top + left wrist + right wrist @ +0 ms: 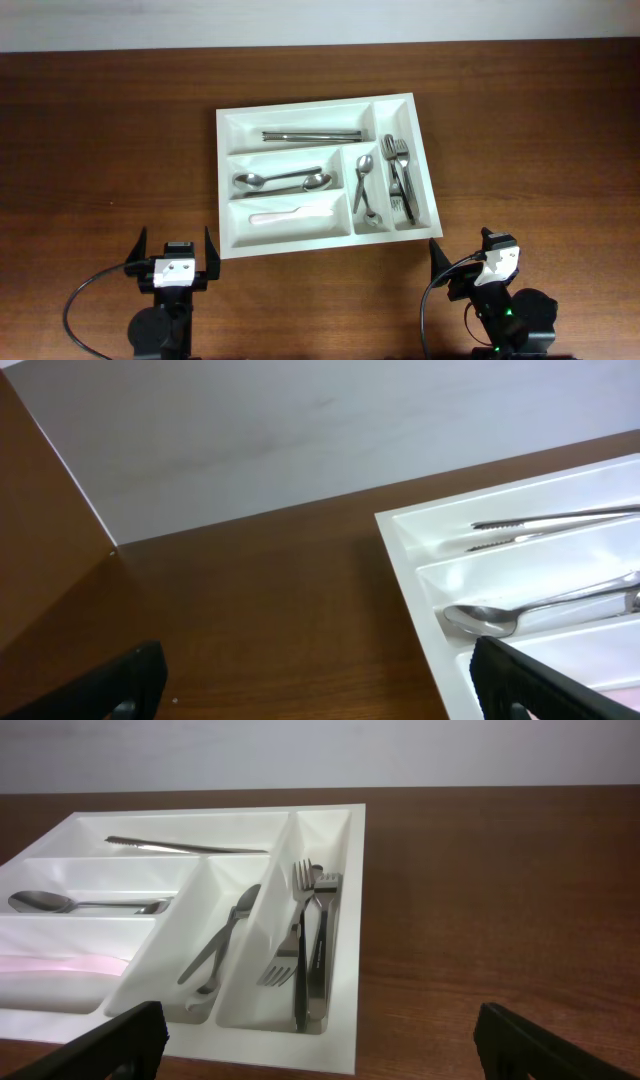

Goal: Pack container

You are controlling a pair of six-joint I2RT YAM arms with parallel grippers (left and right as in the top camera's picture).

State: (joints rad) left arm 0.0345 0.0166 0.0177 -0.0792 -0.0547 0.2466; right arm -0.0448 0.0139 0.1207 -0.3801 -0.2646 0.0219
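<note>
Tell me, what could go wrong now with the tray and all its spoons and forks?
1. The right end effector hangs open near one corner of the container; a forward move might bump it askew.
2. The forks lie overlapping in the rightmost compartment, so lifting one could drag another along.
3. The white utensil nearly blends into the white plastic and might be missed.

Overhead straight down over the table [100, 130], wrist views low, facing forward, sharing the container [240, 130] close up
</note>
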